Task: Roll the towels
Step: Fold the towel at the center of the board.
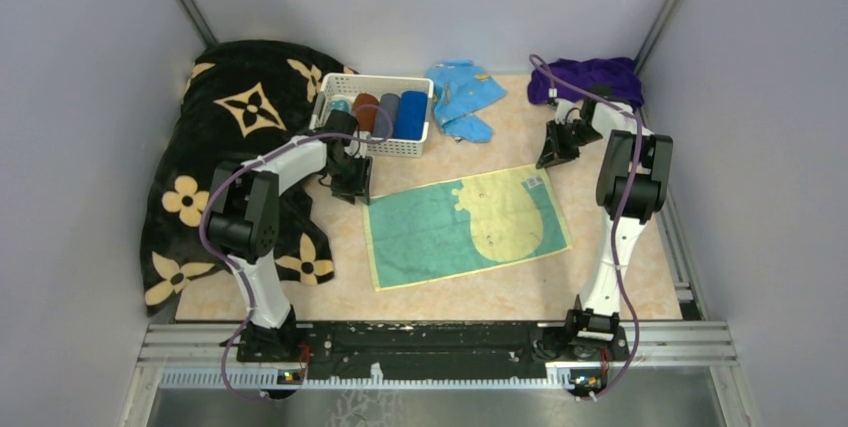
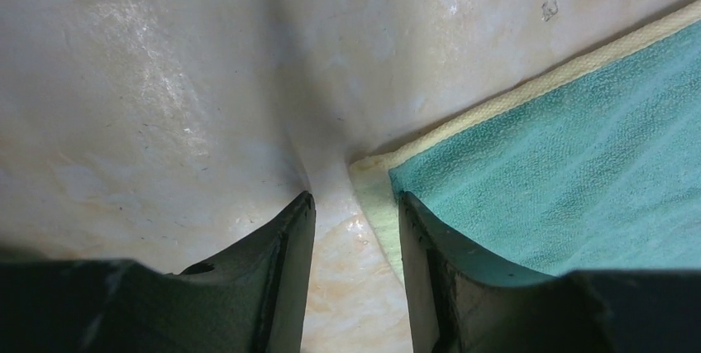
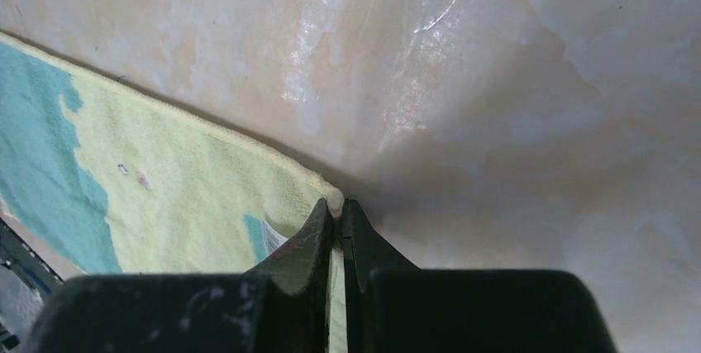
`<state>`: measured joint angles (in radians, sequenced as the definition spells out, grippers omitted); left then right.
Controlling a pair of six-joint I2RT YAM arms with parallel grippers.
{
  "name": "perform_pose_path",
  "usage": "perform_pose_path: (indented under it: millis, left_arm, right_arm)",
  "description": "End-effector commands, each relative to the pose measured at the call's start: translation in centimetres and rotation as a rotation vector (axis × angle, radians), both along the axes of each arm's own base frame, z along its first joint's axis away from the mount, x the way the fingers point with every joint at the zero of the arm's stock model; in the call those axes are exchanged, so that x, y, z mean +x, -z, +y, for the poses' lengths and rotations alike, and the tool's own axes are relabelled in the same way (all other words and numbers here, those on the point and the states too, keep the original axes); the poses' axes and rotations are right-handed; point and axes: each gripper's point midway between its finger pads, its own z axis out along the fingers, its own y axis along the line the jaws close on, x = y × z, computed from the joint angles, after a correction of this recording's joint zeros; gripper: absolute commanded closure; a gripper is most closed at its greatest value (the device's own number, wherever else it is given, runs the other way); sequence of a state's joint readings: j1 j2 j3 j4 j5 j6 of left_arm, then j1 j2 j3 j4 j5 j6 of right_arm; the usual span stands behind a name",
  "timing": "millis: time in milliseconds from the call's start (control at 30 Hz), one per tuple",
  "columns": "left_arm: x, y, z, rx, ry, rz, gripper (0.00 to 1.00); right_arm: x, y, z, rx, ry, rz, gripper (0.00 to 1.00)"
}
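Top external view: the pale yellow towel (image 1: 465, 225) lies flat at the middle of the table (image 1: 480, 297). On the wrist views, the left tool (image 2: 354, 204) is open, astride the towel's far-left corner, and the right tool (image 3: 339, 208) is clamped on its far-right corner. The purple towel (image 1: 590, 77) lies bunched far right.

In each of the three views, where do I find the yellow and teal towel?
Top external: the towel lies flat at the centre of the table.
Left wrist: right side, its corner by the open left gripper.
Right wrist: lower left, its corner pinched in the right gripper.
Shared landmark: the towel's pale yellow hem.
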<state>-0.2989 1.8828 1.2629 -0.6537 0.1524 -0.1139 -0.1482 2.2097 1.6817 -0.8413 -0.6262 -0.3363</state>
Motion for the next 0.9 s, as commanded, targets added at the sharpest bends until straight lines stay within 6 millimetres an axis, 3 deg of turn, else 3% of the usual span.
perform_pose_path:
  millis: [0, 200, 467, 733, 867]
  left_arm:
    - [0.6, 0.2, -0.3, 0.038, 0.009, -0.013, 0.52]
    - [0.2, 1.6, -0.8, 0.075, 0.026, 0.02, 0.54]
    - [-2.4, 4.6, 0.0, 0.149, 0.038, 0.14, 0.58]
    - [-3.3, 5.4, 0.4, 0.177, 0.031, 0.181, 0.74]
    - [-2.9, 4.6, -0.8, 0.134, 0.055, 0.152, 0.88]
  right_arm:
    - [1.0, -1.9, -0.2, 0.004, 0.003, -0.069, 0.98]
    - [0.8, -1.8, -0.4, -0.015, 0.006, -0.067, 0.98]
    - [0.6, -1.6, -0.7, -0.054, 0.005, -0.056, 0.98]
    - [1.0, -2.8, -0.2, -0.084, -0.016, -0.095, 0.98]
    - [1.2, -3.6, 0.3, -0.092, -0.026, -0.117, 0.99]
